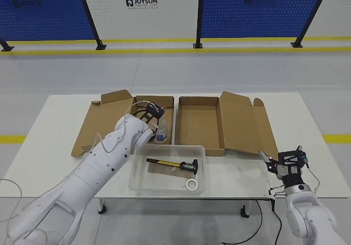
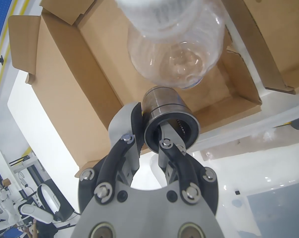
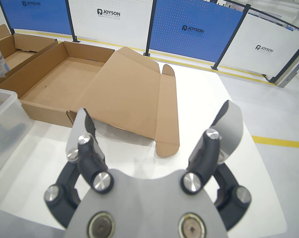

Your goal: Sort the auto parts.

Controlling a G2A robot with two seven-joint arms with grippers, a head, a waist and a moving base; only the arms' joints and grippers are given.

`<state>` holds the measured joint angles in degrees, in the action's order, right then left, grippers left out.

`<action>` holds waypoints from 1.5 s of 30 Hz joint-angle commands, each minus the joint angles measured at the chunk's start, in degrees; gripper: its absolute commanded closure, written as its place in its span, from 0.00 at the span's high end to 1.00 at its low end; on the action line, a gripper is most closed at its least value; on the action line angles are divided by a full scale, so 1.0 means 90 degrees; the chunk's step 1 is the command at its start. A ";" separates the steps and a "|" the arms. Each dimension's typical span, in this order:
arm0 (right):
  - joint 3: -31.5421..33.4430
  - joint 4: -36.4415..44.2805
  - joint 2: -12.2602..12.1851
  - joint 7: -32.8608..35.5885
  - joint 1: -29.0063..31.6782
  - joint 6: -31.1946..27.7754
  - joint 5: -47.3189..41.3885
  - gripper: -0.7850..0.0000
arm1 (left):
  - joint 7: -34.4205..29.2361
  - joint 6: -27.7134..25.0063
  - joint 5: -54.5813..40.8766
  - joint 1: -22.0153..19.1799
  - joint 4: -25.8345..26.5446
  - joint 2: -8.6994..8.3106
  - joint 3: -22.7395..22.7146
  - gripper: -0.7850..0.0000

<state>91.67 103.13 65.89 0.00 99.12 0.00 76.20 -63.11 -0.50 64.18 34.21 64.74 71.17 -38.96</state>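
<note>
Fingers (image 2: 124,122) of the left gripper (image 2: 152,125) are clamped on a metal bearing sleeve (image 2: 164,111). From the left wrist view I can see how: one finger runs inside the bore and the other presses the outer wall. The sleeve hangs over the left cardboard box (image 2: 72,80), just beside a clear bottle (image 2: 174,38) with a white cap; I cannot tell whether the two touch.

The top view gives me the layout. The left gripper (image 1: 155,111) sits above the left cardboard box (image 1: 115,98), and the bottle (image 1: 161,130) stands upright in the box's corner nearest the right cardboard box (image 1: 198,125). In front of both boxes is a clear tray (image 1: 139,171) holding a caliper (image 1: 174,164) and a white ring (image 1: 192,184). The right gripper (image 1: 283,160) is well apart, near the right front edge of the table (image 1: 52,141).

From the right wrist view I see the right gripper (image 3: 155,115) with its fingers spread wide and nothing between them, and the right cardboard box (image 3: 52,80) with its lid flap lying flat on the table.
</note>
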 commanded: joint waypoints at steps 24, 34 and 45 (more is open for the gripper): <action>0.0000 0.0000 0.0000 0.0000 0.0000 0.0000 0.0000 1.00 | 0.0189 -0.0110 0.0126 -0.0249 -0.0941 0.0447 0.0112 0.13; 0.0000 0.0000 0.0000 0.0000 0.0000 0.0000 0.0000 1.00 | 0.0271 0.0026 0.0284 0.0124 -0.0084 0.0287 -0.0443 0.21; 0.0000 0.0000 0.0000 0.0000 0.0000 0.0000 0.0000 1.00 | 0.0114 0.0095 0.0712 0.1755 0.2835 -0.0298 -0.2135 0.64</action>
<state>91.67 103.13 65.89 0.00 99.12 0.00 76.20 -62.43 0.42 70.74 47.43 86.42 69.07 -55.74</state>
